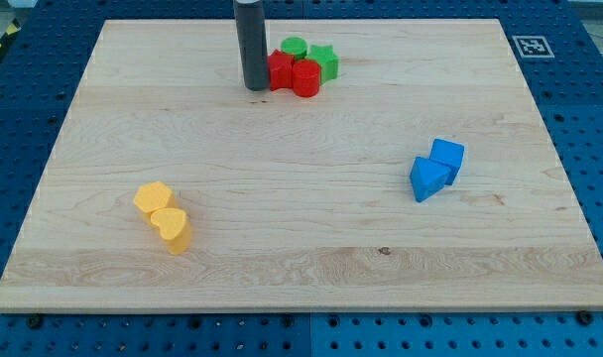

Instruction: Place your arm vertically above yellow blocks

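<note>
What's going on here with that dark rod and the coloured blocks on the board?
A robot arm's dark rod stands on a wooden board, my tip resting just to the view's left of the red blocks, with two green blocks behind them. The two yellow blocks, the goal, sit touching each other far off at the view's lower left. Two blue blocks sit together at the view's right. Nothing is near the yellow pair yet.

On the board we find my tip near the view's top, touching the left side of the two red blocks; two green blocks sit just behind them; the yellow blocks lie touching at lower left, well apart; the blue pair touches at right.
</note>
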